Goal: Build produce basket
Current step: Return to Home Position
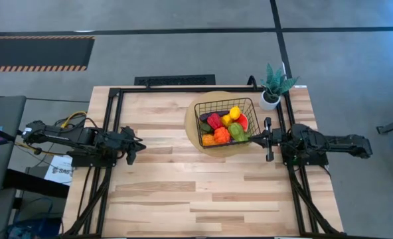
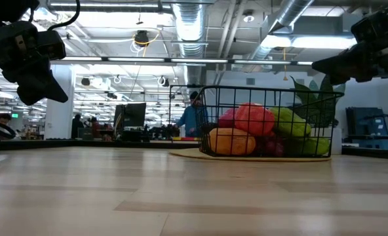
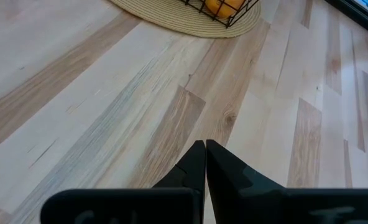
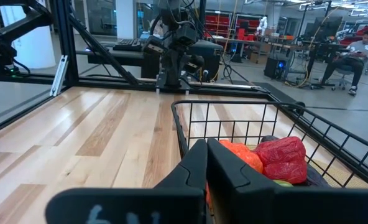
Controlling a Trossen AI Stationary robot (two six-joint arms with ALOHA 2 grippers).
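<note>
The black wire-grid basket (image 1: 226,122) stands on a round tan mat (image 1: 192,126) at the table's far right. It is filled with toy produce: a yellow piece (image 1: 234,112), red pieces (image 1: 214,121), an orange one (image 1: 221,135) and a green one (image 1: 237,131). In the low view the basket (image 2: 267,122) shows the produce heaped above mid-height. My left gripper (image 1: 141,145) hovers shut over the table's left side, far from the basket. My right gripper (image 1: 252,137) is shut, raised just right of the basket's rim (image 4: 234,107).
A small potted green plant (image 1: 274,85) stands at the far right corner behind the basket. Bare wooden tabletop (image 1: 183,192) stretches across the middle and near side. A black frame (image 1: 110,99) borders the table. People sit in the room beyond (image 4: 358,50).
</note>
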